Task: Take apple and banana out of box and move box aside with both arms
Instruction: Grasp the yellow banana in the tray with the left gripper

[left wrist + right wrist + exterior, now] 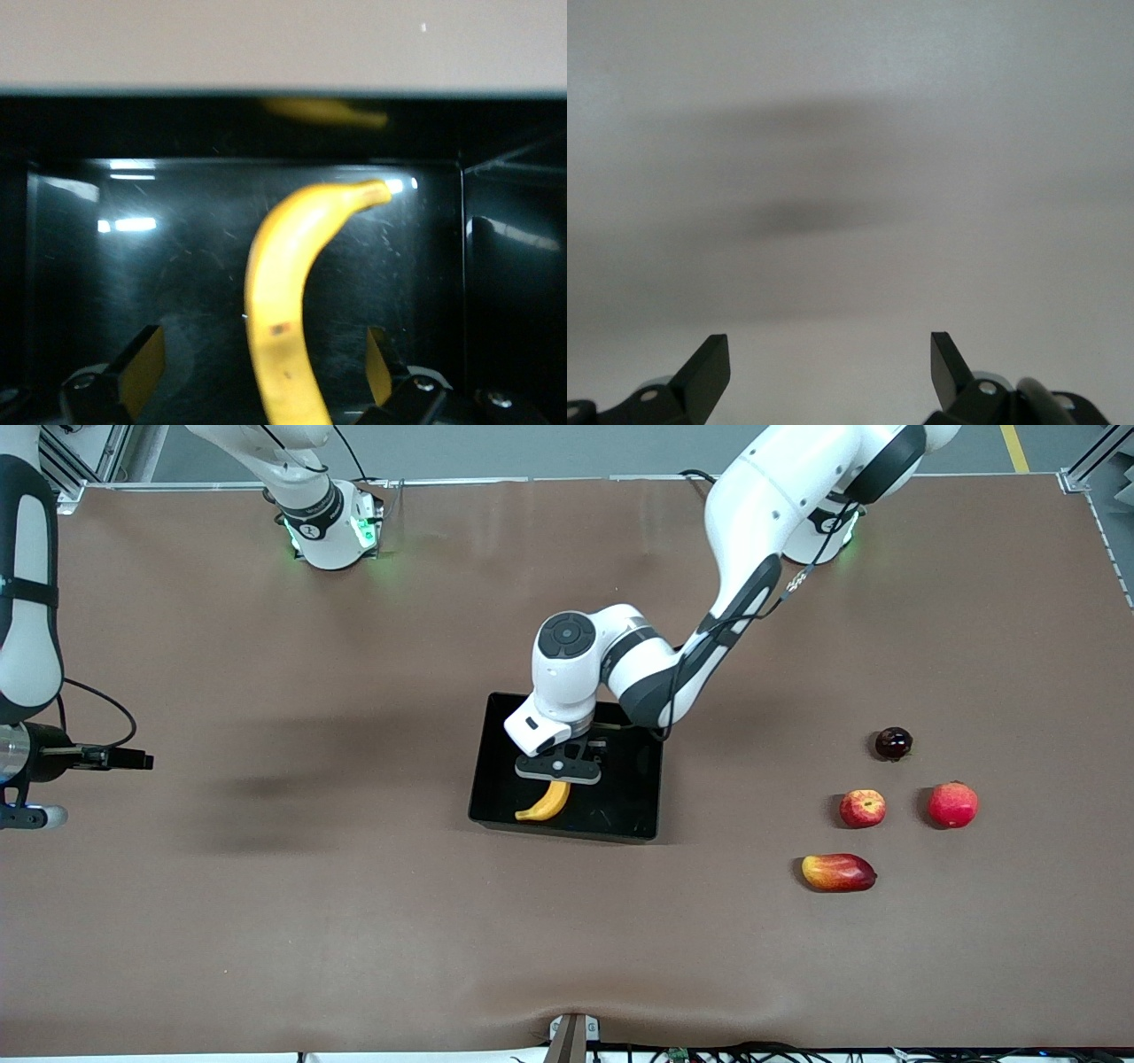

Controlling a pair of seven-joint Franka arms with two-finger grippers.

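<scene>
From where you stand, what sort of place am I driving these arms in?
Likely a robotics lab bench: a brown-covered table with metal framing at its corners, a black tray holding a banana, and loose fruit such as the apple.

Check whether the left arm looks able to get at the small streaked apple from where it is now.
Probably yes. The left gripper hangs open over the banana in the black tray, holding nothing. The streaked apple sits in the open toward that arm's end of the table, among the other fruits, with nothing over it.

Even overhead light is cast; glare is seen on the box (133, 221) floor, and the banana (283, 301) is blurred.
</scene>
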